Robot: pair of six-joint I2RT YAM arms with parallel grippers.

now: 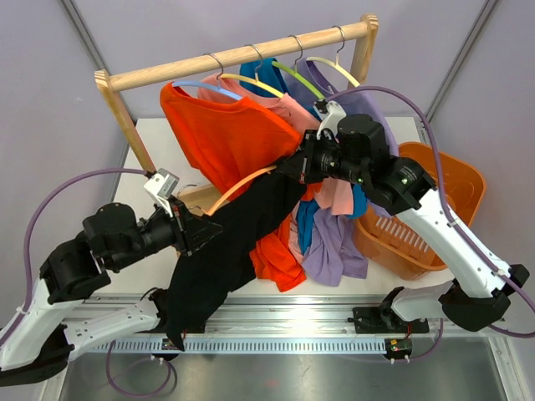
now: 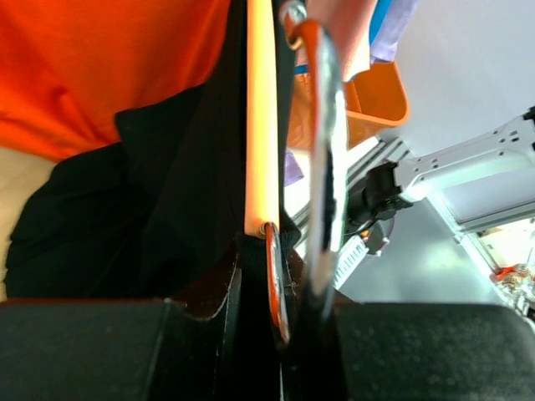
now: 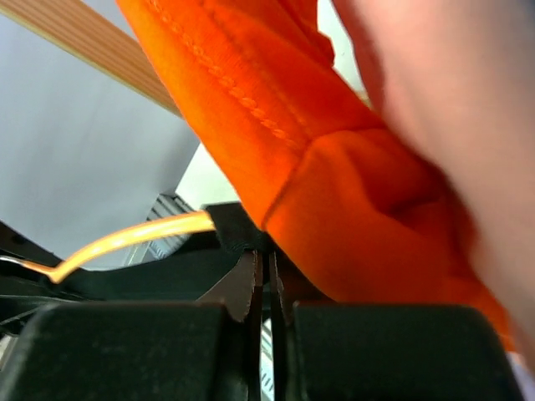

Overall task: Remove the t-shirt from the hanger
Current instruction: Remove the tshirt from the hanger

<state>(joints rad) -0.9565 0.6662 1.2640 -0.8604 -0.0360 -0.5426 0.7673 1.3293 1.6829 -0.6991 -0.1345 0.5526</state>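
The black cotton t-shirt (image 1: 226,259) is off the wooden clothes rail (image 1: 242,54) and stretched in the air between the two arms. It is above the near-left part of the white surface (image 1: 150,142), and its hem trails over the near edge.

The thin orange plastic hanger (image 1: 242,182) is inside it, with its long axis running from the left gripper (image 1: 201,232) up and away toward the right gripper (image 1: 294,165). The left wrist view shows the left jaws pressed together on the hanger (image 2: 261,125) by its shiny metal hook (image 2: 324,150). The right wrist view shows the right jaws nearly closed, nipping a fold of black cloth (image 3: 234,227) at the hanger's far tip (image 3: 134,238).

The shirt therefore has to slide off along that line, away from the left jaws. The right arm is the one already at the shoulder that must come free.

The hanging orange t-shirt (image 1: 226,134) crowds the right wrist camera, and the black cloth hides the hanger's other arm. I cannot tell whether either shoulder has slipped off, or how much cloth the right jaws really hold.
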